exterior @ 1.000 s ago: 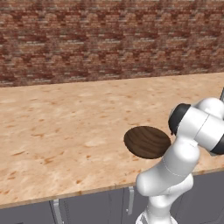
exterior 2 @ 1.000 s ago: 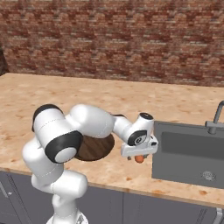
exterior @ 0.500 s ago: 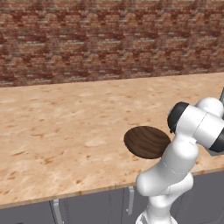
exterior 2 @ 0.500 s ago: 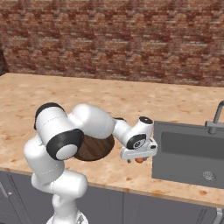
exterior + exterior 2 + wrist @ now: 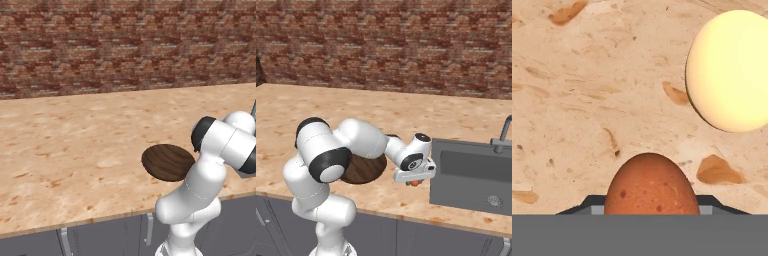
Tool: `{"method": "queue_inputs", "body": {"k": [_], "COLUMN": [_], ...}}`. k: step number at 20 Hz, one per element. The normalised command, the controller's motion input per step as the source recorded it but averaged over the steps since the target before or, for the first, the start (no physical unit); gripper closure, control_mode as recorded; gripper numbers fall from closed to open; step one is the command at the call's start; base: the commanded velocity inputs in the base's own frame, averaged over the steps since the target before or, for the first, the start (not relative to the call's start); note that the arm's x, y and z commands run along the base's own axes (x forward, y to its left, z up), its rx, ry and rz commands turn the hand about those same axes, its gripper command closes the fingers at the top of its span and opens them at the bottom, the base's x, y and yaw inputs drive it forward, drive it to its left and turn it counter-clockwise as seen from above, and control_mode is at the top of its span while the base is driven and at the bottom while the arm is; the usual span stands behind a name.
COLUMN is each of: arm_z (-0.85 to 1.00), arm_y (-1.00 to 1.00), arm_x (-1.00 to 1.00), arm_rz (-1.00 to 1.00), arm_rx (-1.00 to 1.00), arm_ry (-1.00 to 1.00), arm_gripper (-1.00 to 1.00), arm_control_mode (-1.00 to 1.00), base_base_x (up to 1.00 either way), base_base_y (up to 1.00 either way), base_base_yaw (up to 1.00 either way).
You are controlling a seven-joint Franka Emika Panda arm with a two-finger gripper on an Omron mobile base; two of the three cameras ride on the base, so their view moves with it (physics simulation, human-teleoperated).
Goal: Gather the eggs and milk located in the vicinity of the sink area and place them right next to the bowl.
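A speckled tan stone counter runs below a red-brown brick wall, above grey cabinet fronts.

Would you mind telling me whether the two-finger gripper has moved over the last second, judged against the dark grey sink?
Yes, slightly: in the right base view the gripper has sunk lower beside the sink rim, toward the counter, around the orange-brown egg.

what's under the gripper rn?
The brown egg sits between the gripper's fingers, on the counter. The pale egg lies apart beside it. The contact under the brown egg is hidden.
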Motion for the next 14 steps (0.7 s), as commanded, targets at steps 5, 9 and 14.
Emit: {"method": "queue_inputs", "body": {"k": [5,9,14], "arm_z": [0.04,0.43,0.46], "arm_y": [0.00,0.02,0.26], "arm_x": [-0.21,-0.89,-0.98], "arm_rz": [0.01,0.11,0.22], "arm_rx": [0.00,0.00,0.00], "arm_ry": [-0.01,-0.16,-0.35], "arm_gripper": [1.00,1.00,1.00], "arm_control_mode": [-1.00,-1.00,-1.00], "base_base_x": [0.00,0.00,0.00], "base_base_y": [0.00,0.00,0.00], "base_base_yaw": [0.00,0.00,0.00]}}
